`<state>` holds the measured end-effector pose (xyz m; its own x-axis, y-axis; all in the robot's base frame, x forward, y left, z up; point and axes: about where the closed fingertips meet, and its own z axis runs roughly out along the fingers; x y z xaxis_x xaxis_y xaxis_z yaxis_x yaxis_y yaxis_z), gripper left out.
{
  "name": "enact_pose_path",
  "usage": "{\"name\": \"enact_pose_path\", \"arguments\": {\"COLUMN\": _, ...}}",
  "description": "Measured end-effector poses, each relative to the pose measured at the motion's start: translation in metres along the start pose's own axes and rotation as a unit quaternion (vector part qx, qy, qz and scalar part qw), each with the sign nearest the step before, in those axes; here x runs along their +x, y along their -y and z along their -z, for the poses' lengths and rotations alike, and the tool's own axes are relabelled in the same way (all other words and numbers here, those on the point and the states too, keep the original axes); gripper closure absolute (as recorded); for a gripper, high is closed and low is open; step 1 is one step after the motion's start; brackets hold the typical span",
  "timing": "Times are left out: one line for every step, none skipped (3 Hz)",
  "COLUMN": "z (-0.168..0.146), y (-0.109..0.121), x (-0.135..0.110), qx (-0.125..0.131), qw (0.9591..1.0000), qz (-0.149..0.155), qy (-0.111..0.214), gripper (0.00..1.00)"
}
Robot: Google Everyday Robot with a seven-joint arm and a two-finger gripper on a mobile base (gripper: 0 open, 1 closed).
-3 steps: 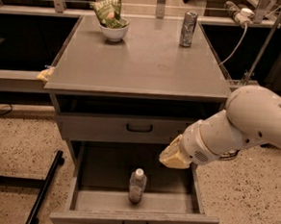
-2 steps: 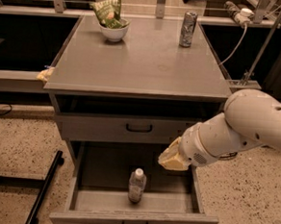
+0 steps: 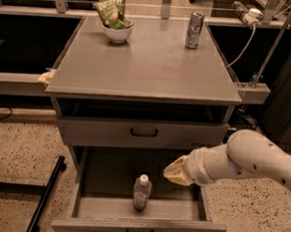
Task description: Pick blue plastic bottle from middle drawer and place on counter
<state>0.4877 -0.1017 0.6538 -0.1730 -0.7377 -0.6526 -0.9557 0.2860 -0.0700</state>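
The blue plastic bottle, clear with a white cap, stands upright near the front of the open middle drawer. My gripper, with a yellowish tip on the white arm, hangs over the drawer's right side. It is to the right of the bottle, slightly above it, and apart from it. The counter is the broad grey top of the cabinet above.
A metal can stands at the counter's back right. A white bowl with a green bag sits at the back left. The upper drawer front is nearly closed. A black bar leans on the floor to the left.
The arm has dropped lower, and the gripper has come down a little over the drawer's right side. The bottle has not moved.
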Motion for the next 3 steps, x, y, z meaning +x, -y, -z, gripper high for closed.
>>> {"name": "enact_pose_path", "arguments": {"z": -0.045, "y": 0.028, "x": 0.027, "qx": 0.009, "qw": 0.9988, "qz": 0.014, "qy": 0.046, "gripper": 1.00}}
{"name": "enact_pose_path", "arguments": {"z": -0.087, "y": 0.030, "x": 0.057, "qx": -0.007, "qw": 0.9979, "qz": 0.007, "qy": 0.064, "gripper": 1.00}}
{"name": "enact_pose_path", "arguments": {"z": -0.088, "y": 0.030, "x": 0.057, "qx": -0.007, "qw": 0.9979, "qz": 0.007, "qy": 0.064, "gripper": 0.98}}
